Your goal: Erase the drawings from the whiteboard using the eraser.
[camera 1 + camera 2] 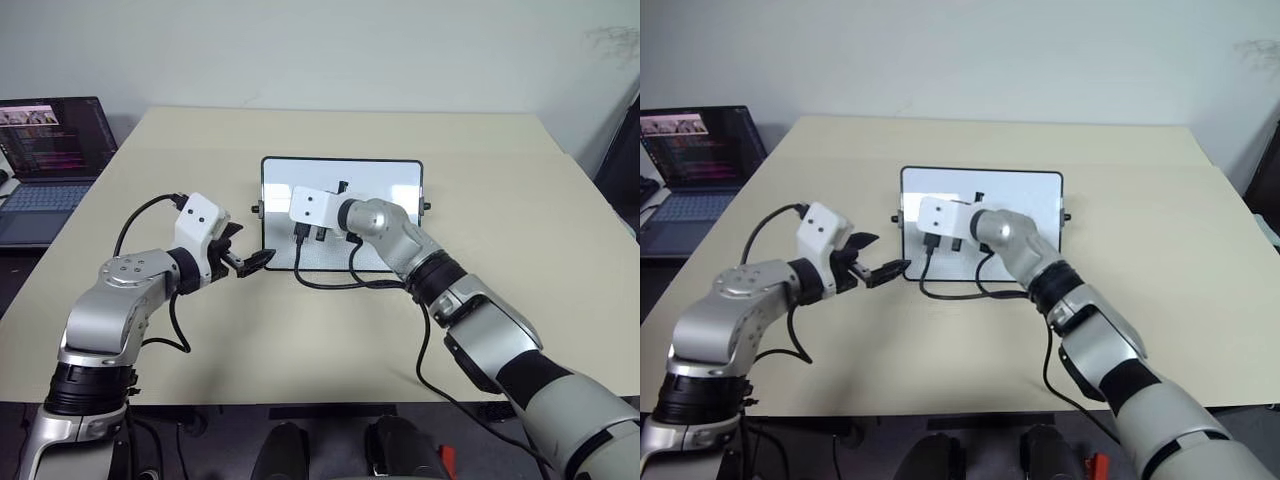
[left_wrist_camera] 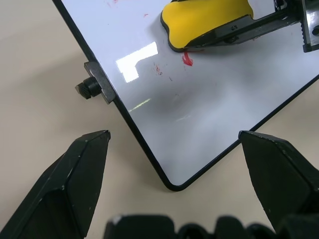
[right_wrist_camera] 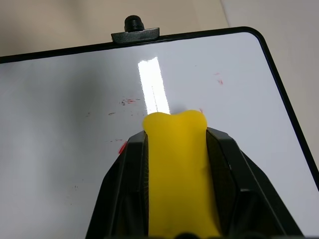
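We are holding our left gripper (image 1: 250, 263) released just off the near left corner of the whiteboard (image 1: 400, 185), which is propped up on the counter (image 1: 520, 200). Our right gripper (image 3: 174, 149) is grasping the yellow eraser (image 3: 177, 164) against the board, beside faint red remains of the drawings (image 2: 187, 59). Farther left, a laptop (image 1: 50, 160) is showing text too small to read.

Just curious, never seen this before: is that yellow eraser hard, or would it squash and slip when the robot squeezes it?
Probably soft: the eraser bulges past the right hand's fingers, as foam would. It likely won't slip, since both fingers clamp its sides. It looks light for its size, held over the whiteboard without sagging.
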You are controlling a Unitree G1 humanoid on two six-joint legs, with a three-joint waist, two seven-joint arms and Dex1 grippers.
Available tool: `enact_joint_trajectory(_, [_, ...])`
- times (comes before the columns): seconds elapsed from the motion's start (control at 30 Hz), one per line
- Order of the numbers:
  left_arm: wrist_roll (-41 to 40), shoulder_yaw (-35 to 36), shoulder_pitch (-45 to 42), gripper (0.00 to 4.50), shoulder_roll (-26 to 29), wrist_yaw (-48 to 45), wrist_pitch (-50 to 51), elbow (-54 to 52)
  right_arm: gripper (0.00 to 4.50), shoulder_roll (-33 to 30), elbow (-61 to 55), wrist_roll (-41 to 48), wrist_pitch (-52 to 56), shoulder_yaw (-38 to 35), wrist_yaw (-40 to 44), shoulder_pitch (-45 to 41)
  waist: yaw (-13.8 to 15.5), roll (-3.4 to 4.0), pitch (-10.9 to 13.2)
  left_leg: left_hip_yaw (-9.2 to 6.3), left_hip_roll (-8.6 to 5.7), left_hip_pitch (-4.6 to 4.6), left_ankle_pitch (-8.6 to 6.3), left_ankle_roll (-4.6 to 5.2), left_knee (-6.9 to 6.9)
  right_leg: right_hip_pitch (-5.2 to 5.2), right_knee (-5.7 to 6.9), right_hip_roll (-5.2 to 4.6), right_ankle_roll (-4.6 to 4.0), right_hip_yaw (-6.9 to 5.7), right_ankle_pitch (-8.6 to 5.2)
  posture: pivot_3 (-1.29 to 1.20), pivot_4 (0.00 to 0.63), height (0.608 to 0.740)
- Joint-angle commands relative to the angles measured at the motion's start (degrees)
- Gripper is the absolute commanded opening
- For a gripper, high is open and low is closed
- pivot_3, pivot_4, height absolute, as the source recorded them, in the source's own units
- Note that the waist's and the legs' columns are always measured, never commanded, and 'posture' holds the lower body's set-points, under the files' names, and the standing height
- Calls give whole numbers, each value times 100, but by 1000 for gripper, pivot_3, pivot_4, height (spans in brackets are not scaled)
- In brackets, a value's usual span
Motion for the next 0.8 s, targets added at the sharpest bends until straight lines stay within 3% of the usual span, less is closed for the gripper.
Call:
enact_joint_trajectory(0.03, [38, 50, -84, 4500, 20, -1, -93, -103, 1257, -215, 150, -181, 357, 183, 544, 364, 0, 0, 0, 0, 0, 0, 0, 0, 0, 1, -1, 0, 0, -1, 0, 0, 150, 740])
enact_joint_trajectory(0.17, [40, 50, -87, 4500, 26, -9, -95, -99, 1257, -269, 22, -254, 410, 207, 631, 474, -6, 0, 0, -1, 1, 3, 0, 0, 0, 3, 2, 0, 15, 0, -8, 0, 150, 740])
enact_joint_trajectory(0.3, [47, 35, -94, 4500, 32, -23, -102, -93, 1256, -209, 196, -270, 180, -6, -226, 203, -2, 1, 0, -3, 2, 5, 3, 4, 1, 2, 5, 0, 13, -2, -7, 0, 150, 740])
enact_joint_trajectory(0.43, [53, 22, -108, 4500, 31, -38, -117, -82, 1255, -205, 357, -200, 69, -56, -532, 17, 3, 1, 1, -3, 1, 4, 7, 11, 1, 1, 4, 0, 10, -2, -3, 0, 150, 740])
enact_joint_trajectory(0.8, [70, -11, -143, 4500, 10, -46, -143, -55, 1255, -390, 76, -280, 399, 247, 655, 469, -1, 0, 0, -2, 1, 4, 7, 12, -5, 8, -10, 0, 11, -2, -4, 0, 150, 740])
